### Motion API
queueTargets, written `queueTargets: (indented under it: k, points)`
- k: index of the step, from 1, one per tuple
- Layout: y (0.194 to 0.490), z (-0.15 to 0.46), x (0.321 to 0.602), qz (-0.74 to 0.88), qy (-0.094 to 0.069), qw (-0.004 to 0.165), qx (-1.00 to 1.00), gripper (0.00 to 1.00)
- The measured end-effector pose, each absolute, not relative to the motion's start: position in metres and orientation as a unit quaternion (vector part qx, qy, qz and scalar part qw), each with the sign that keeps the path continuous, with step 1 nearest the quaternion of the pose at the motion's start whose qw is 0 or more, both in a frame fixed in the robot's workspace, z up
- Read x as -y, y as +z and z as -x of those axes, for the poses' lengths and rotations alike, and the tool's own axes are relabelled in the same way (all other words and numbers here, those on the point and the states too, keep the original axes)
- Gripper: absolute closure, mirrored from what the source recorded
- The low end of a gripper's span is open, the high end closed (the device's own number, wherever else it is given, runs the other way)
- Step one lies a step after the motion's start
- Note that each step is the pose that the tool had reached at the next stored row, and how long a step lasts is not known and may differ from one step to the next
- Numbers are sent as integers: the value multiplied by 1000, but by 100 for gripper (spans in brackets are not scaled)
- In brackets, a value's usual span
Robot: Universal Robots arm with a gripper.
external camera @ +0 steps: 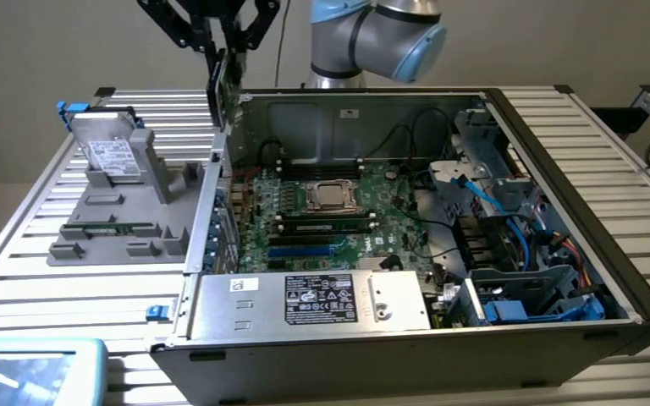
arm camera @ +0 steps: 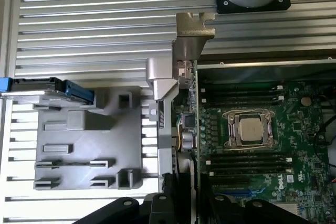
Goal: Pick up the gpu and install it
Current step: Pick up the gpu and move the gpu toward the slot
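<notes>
In the exterior view, the gripper (external camera: pixel 223 49) hung toward the far edge of the surface (external camera: pixel 31 288), its black fingers clenched on the upper edge of the gpu (external camera: pixel 221 89). The card was suspended upright and edge-on, touching nothing else. It hung over the side wall of the open computer case (external camera: pixel 393 368) nearest the grey fixture tray (external camera: pixel 99 241). Judged from this, the pick-up was complete and the installation was not, as no card appeared seated in the blue expansion slots of the green motherboard (external camera: pixel 325 211). A grey hard drive (external camera: pixel 111 152) stood upright in the tray. The surface was ribbed aluminium and the case was matt sheet metal. In the wrist view, the gpu appeared as a thin dark line. It ran from the fingers (arm camera: pixel 168 208) to its flat, notched silver bracket (arm camera: pixel 191 35), along the boundary between the moulded tray and the board with its square processor socket (arm camera: pixel 251 129).
</notes>
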State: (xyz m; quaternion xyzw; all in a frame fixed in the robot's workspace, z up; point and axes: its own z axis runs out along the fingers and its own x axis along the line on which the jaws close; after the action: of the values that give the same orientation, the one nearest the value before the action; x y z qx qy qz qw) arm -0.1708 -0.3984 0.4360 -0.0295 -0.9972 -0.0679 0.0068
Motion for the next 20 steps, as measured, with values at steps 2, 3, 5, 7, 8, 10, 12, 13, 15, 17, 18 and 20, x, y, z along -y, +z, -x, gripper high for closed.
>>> queueTargets:
  k: [2, 3, 5, 7, 8, 10, 12, 13, 15, 17, 18, 20]
  points:
    - [436, 162, 400, 30, -68, 7, 997, 72]
    - [436, 157, 400, 30, -68, 7, 997, 72]
    - [436, 148, 401, 30, -68, 7, 997, 72]
    - [436, 139, 402, 30, -68, 7, 997, 72]
    - [436, 134, 403, 30, -68, 7, 997, 72]
    - [436, 125, 404, 30, -68, 7, 997, 72]
    - [436, 116, 406, 30, -68, 8, 997, 72]
    - [436, 112, 408, 30, -68, 8, 997, 72]
    - [435, 105, 412, 30, -68, 8, 997, 72]
    - [435, 98, 417, 30, -68, 8, 997, 72]
    - [434, 94, 419, 30, -68, 8, 997, 72]
    - [434, 87, 423, 30, -68, 8, 997, 72]
